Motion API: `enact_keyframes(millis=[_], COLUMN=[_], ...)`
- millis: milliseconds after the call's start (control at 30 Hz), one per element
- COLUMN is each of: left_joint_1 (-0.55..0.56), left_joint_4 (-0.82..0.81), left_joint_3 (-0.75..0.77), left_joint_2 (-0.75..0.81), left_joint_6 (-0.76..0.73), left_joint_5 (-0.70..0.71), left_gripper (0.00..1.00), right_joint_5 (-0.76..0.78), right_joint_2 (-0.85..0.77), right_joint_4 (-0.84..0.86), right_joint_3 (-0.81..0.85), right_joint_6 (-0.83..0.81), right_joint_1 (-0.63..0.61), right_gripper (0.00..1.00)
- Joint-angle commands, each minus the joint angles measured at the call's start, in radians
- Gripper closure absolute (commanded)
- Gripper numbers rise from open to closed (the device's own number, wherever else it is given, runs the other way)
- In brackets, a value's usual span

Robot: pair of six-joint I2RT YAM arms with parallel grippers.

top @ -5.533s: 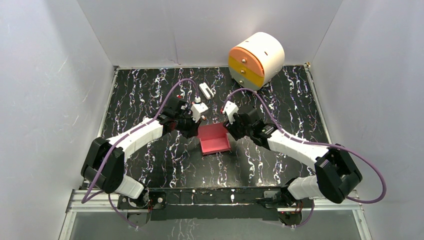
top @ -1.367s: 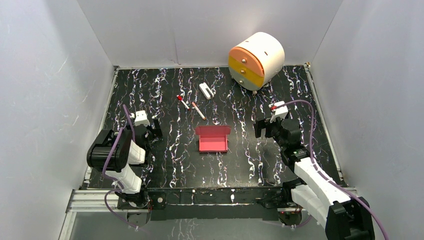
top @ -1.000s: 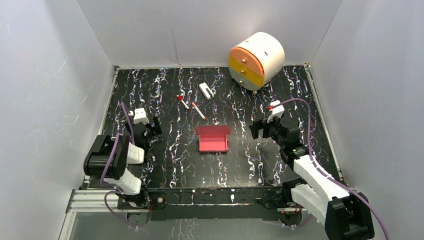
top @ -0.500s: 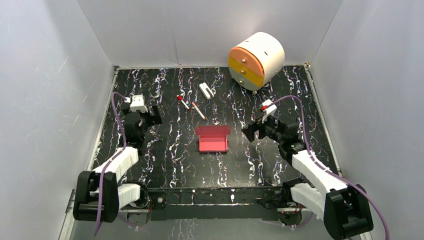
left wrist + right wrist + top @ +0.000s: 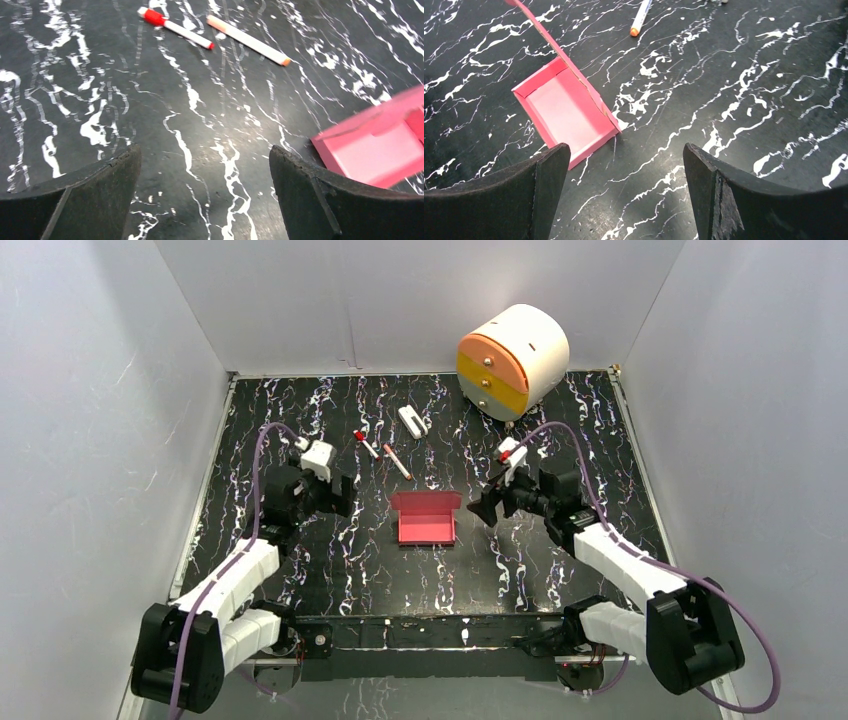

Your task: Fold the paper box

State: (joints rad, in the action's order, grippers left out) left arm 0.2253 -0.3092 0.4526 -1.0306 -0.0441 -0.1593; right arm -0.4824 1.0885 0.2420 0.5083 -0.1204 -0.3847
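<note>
The pink box point(image 5: 427, 521) sits in the middle of the black table point(image 5: 300, 410). It is open on top, and its flap sticks up at the far side. The left gripper point(image 5: 338, 498) is near its left and the right gripper point(image 5: 485, 511) near its right. Both have fingers spread wide, hold nothing and touch nothing. Two pens point(image 5: 397, 461) lie behind the box.
</note>
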Motion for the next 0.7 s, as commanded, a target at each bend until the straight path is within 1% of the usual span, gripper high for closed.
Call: enact_keyframes(millis=[0, 167, 467, 667], left_joint_1=[0.043, 0.066, 0.100, 0.116], left_joint_4=[0.092, 0.130, 0.183, 0.230], left_joint_3=[0.054, 0.089, 0.165, 0.242], left_joint_2=[0.006, -0.032, -0.125, -0.212], left_joint_6=[-0.083, -0.105, -0.140, -0.153], left_joint_5=[-0.112, -0.207, -0.325, -0.376], left_gripper=[0.05, 0.09, 0.16, 0.23], right_joint_5=[-0.021, 0.008, 0.039, 0.041], right_joint_2=[0.043, 0.088, 0.179, 0.221], right_joint_4=[-0.006, -0.066, -0.107, -0.131], right_joint_3=[0.072, 0.126, 0.182, 0.221], right_joint_6=[-0.071, -0.125, -0.179, -0.203], right_joint_1=[-0.050, -0.105, -0.137, -0.153], right_gripper=[0.09, 0.13, 0.25, 0.37])
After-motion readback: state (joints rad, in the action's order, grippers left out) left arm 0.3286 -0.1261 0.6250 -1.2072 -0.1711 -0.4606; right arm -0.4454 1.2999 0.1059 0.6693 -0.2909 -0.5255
